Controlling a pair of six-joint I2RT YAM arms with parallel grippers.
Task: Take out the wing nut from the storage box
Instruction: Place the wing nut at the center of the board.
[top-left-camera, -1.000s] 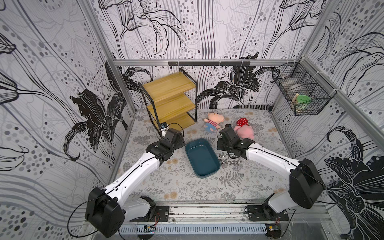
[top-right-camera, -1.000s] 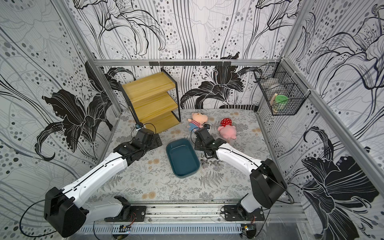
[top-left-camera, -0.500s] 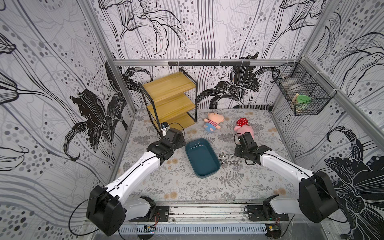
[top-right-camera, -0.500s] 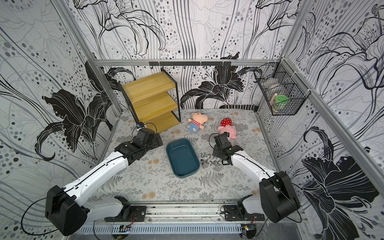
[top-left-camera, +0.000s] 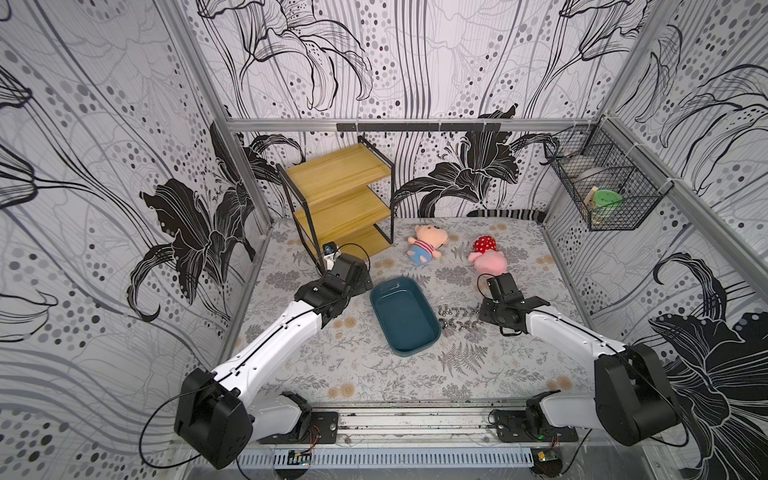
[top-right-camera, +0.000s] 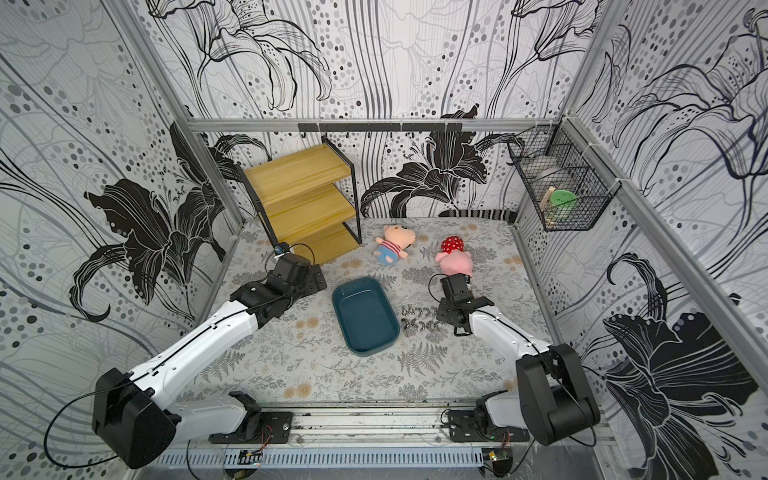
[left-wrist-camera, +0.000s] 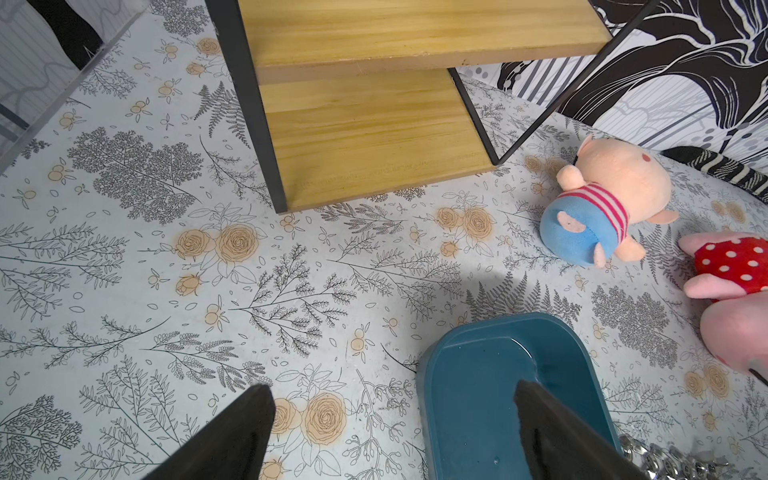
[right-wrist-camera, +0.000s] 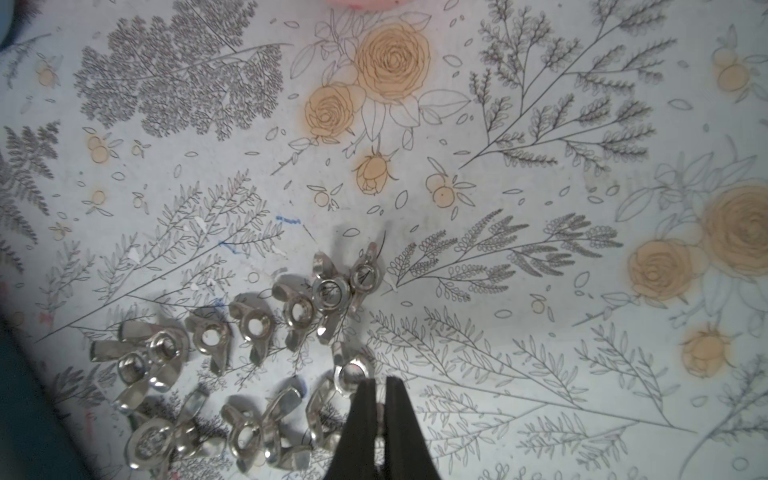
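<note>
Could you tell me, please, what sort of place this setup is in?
Probably a robot test enclosure, not a home: printed wall panels on a metal frame box in a small table, two robot arms sit on a rail at its front, and plush toys lie as props.

Three-tier wooden shelf (top-left-camera: 338, 176), striped-shirt plush (top-left-camera: 424, 248), pink plush in red dotted dress (top-left-camera: 487, 255), wall-hung wire basket (top-left-camera: 609, 199)
</note>
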